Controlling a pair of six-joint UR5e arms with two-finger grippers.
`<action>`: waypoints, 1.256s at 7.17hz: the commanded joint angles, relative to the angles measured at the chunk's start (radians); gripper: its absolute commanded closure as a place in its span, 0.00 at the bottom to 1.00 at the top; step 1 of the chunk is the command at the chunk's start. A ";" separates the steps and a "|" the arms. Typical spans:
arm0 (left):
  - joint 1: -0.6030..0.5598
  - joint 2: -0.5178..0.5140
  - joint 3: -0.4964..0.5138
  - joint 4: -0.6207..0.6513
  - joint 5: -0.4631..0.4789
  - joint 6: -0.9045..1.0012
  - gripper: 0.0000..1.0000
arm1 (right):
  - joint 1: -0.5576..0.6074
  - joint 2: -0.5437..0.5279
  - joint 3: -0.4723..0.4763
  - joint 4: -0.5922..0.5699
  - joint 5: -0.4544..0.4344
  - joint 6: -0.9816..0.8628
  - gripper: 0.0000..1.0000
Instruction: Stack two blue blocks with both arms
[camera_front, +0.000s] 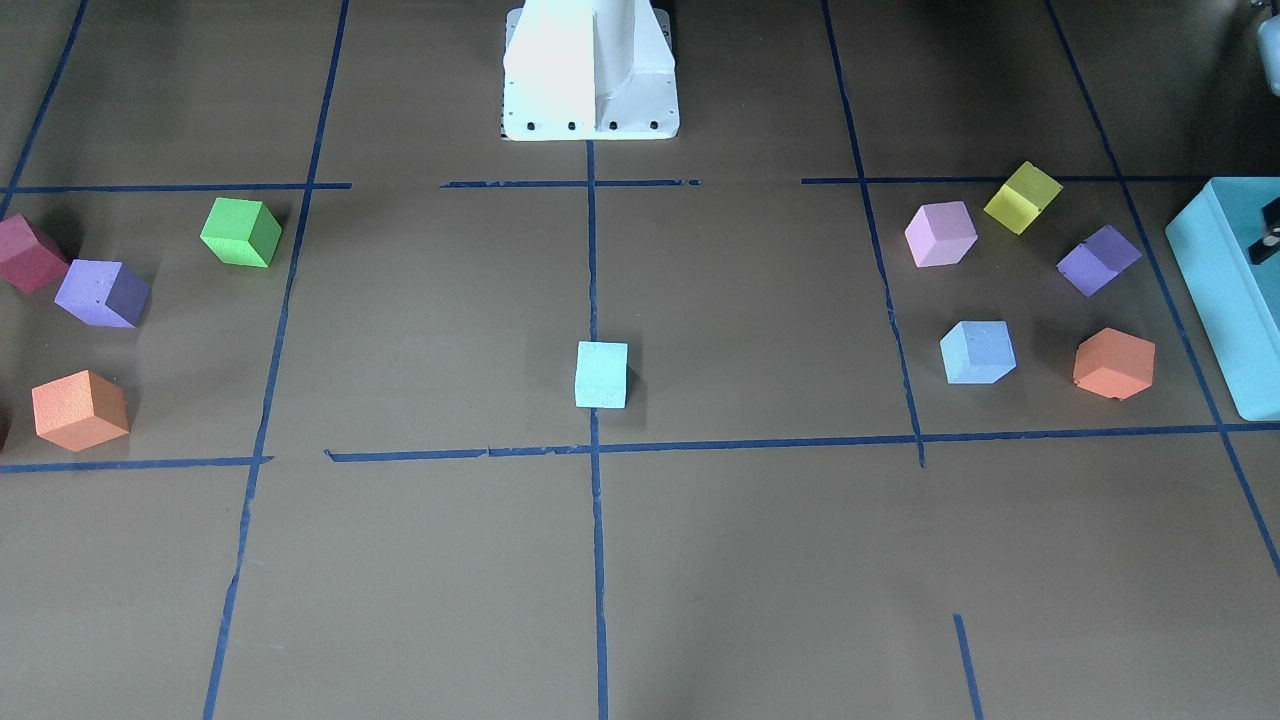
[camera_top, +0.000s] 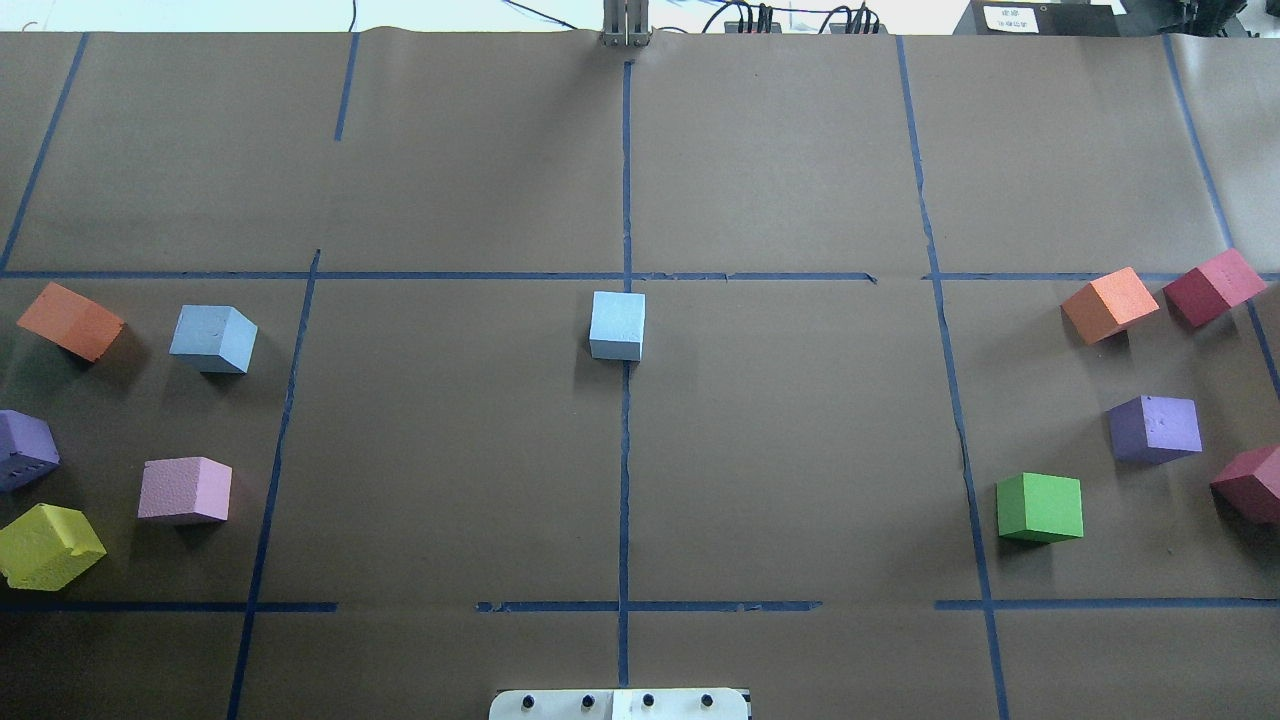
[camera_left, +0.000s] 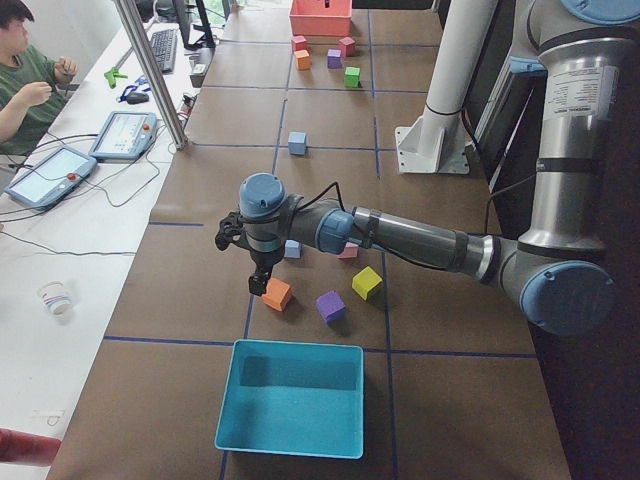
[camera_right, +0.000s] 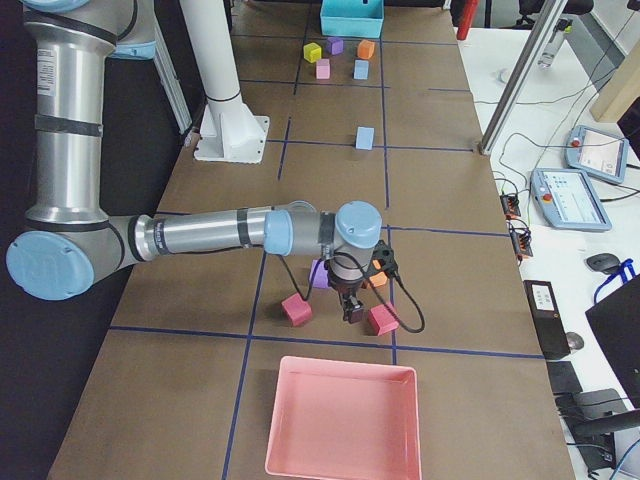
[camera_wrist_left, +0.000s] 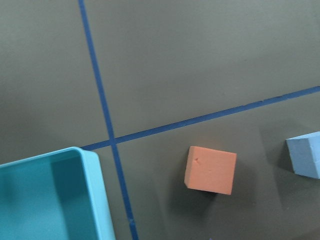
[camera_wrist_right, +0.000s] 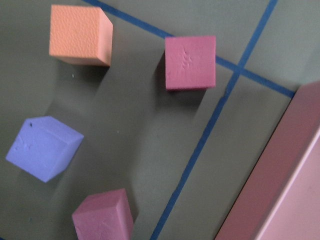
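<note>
The left gripper (camera_left: 259, 284) hangs by the orange cube (camera_left: 277, 294) near the desk's left end. The nearer blue block (camera_top: 212, 339) lies just beyond it toward the centre, and the middle blue block (camera_top: 617, 325) sits mid-desk. The right gripper (camera_right: 352, 310) hangs at the right end. I cannot tell whether either one's jaws are apart or together.

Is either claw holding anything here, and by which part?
Nothing, seemingly: the centre blue block and outer blue block lie free; left claw and right claw are empty, their jaws too small to judge as open or shut.
</note>
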 joint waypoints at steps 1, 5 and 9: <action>0.180 -0.015 0.036 -0.177 0.009 -0.242 0.00 | 0.020 -0.066 0.012 0.046 0.004 0.013 0.01; 0.409 -0.122 0.141 -0.378 0.167 -0.636 0.00 | 0.018 -0.066 0.010 0.052 0.006 0.014 0.00; 0.456 -0.133 0.171 -0.378 0.175 -0.689 0.00 | 0.018 -0.068 0.006 0.052 0.006 0.014 0.00</action>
